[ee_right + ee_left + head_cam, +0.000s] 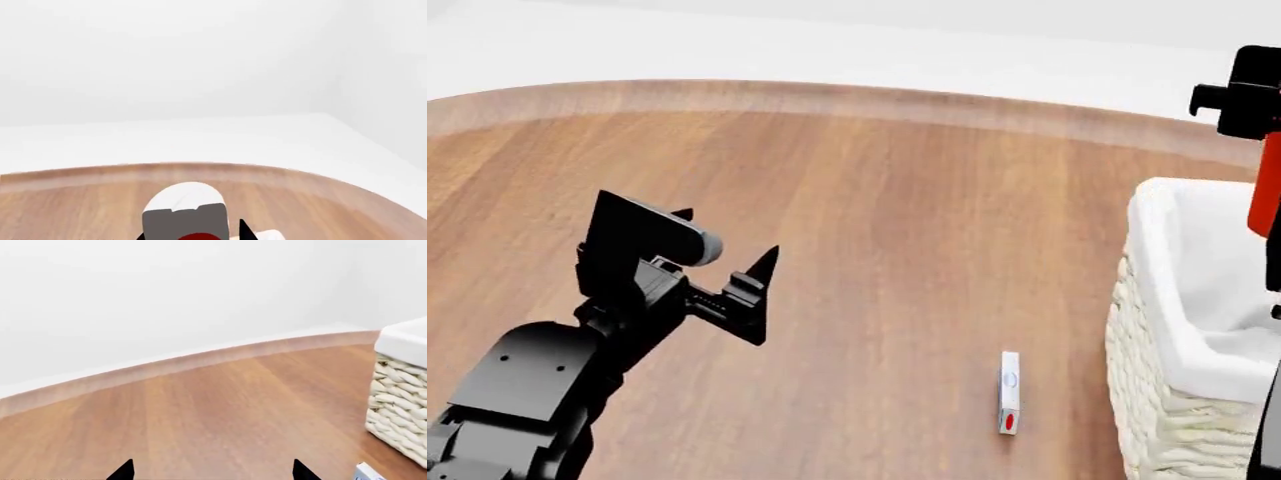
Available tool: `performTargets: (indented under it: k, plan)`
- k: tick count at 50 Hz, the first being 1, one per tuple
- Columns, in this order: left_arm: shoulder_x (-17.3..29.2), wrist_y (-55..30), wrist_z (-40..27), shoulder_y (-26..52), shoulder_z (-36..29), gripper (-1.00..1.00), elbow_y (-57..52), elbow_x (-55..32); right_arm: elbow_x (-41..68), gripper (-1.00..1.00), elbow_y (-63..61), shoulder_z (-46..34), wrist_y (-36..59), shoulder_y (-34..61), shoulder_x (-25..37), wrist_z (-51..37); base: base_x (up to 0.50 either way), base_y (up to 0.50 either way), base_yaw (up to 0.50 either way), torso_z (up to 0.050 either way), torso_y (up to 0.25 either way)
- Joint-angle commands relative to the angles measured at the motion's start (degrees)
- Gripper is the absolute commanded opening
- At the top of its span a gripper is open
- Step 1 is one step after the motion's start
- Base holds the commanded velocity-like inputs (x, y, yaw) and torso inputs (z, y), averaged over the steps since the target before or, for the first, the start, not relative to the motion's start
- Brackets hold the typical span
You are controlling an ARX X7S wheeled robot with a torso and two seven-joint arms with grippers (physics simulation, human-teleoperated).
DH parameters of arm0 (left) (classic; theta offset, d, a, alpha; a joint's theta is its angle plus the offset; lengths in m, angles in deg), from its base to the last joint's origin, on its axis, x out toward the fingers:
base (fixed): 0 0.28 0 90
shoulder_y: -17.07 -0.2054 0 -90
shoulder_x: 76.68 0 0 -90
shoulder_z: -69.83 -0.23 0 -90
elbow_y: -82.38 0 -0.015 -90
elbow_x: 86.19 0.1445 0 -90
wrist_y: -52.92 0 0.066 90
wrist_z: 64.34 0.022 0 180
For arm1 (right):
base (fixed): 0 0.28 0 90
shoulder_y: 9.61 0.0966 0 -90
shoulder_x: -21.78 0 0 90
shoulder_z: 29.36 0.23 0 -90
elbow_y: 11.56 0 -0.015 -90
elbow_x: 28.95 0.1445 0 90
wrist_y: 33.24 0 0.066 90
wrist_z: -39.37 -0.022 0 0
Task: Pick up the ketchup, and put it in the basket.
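Left gripper: our left gripper (727,290) hangs over the bare wooden table (894,220), its dark fingers spread apart and holding nothing; in the left wrist view the two fingertips (123,471) show wide apart over the planks.
Right gripper: our right gripper (1265,215) sits at the far right edge of the head view, mostly cut off; it appears clamped on the ketchup, though the fingers themselves barely show.
Ketchup: the ketchup (1265,195) is raised off the table, an orange-red sliver above the basket's open top; the right wrist view shows its white cap (183,197) close to the lens.
Basket: the basket (1174,400) stands on the table at our right, white liner folded over its woven wall (397,405).
Also on the table: a small white box (1009,391) with a red mark lies flat, near the basket but apart from it.
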Motion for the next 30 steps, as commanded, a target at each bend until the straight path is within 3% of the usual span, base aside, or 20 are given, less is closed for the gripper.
performTargets:
  k: [1, 30]
  plan:
    - [-1.1, 2.77, 3.55, -2.09, 2.39, 1.0, -0.17, 0.2, -4.77, -1.0, -0.01, 5.03, -2.98, -3.57, 0.44, 1.82, 0.0, 0.0, 0.0, 0.0, 0.0]
    - [-0.45, 4.05, 8.07, -4.89, 1.74, 1.0, -0.26, -1.44, -5.33, -1.0, -0.01, 12.05, -9.02, -11.86, -1.36, 5.16, 0.0, 0.0, 0.0, 0.0, 0.0]
